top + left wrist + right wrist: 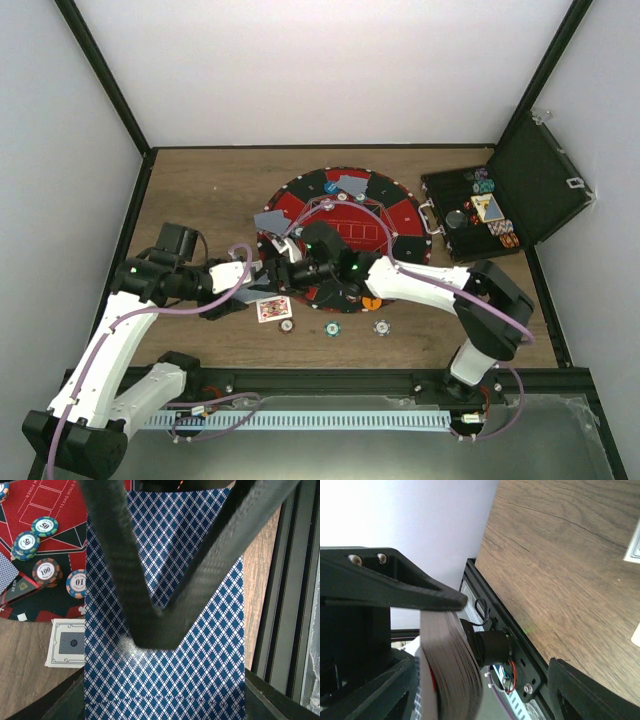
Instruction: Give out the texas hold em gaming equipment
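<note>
Bright, even light — wrist foregrounds blurred.

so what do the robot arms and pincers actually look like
Both arms have white shells with black joints and green indicator lights; a purple cable runs along each. The left pincer has flat matte black fingers that look like carbon fibre. The right pincer has black angular fingers, with two small screws showing on one.

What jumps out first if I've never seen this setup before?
The round red poker mat in the middle of the wooden table, where both arms meet. The left gripper pinches a blue-patterned deck of cards, which fills its camera. At the right, an open black case holds more chips.
</note>
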Robot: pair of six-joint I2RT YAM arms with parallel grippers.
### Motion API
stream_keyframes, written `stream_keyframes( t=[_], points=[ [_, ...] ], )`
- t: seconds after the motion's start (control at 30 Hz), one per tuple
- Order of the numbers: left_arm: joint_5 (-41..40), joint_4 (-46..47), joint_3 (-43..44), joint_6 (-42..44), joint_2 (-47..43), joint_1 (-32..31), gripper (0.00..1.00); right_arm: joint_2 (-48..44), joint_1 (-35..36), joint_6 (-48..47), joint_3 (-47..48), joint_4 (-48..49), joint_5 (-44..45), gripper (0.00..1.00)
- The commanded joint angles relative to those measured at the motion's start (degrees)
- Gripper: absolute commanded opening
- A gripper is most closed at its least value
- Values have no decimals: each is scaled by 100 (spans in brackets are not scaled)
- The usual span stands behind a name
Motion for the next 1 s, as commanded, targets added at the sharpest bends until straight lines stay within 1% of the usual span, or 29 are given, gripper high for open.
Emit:
stream_keyframes(
  t=[0.0, 0.1, 0.23, 0.4, 0.57, 0.67, 0.87, 0.97],
  points=[
    [185, 108, 98, 66, -33, 4, 4, 330, 117, -120, 492, -45, -80, 73],
    [175, 106, 94, 58, -27, 4, 4, 430, 115, -175, 627, -121, -70, 73],
    [149, 96, 89, 75, -41, 4, 4, 352, 63, -378, 685, -493, 99, 73],
    [148, 106, 59, 107, -23, 4, 4, -25, -125, -445, 340, -669, 191, 71],
    [191, 156, 32, 101, 7, 4, 4, -412, -178, -297, 111, -514, 111, 66],
    [210, 174, 27, 96, 49, 5, 4, -556, -176, -89, 24, -144, -13, 59],
    [172, 199, -9, 108, 61, 4, 4, -741, -173, 337, -139, 387, -170, 38],
    [166, 216, -35, 124, 61, 4, 4, -811, -172, 506, -257, 614, -215, 29]
  ],
)
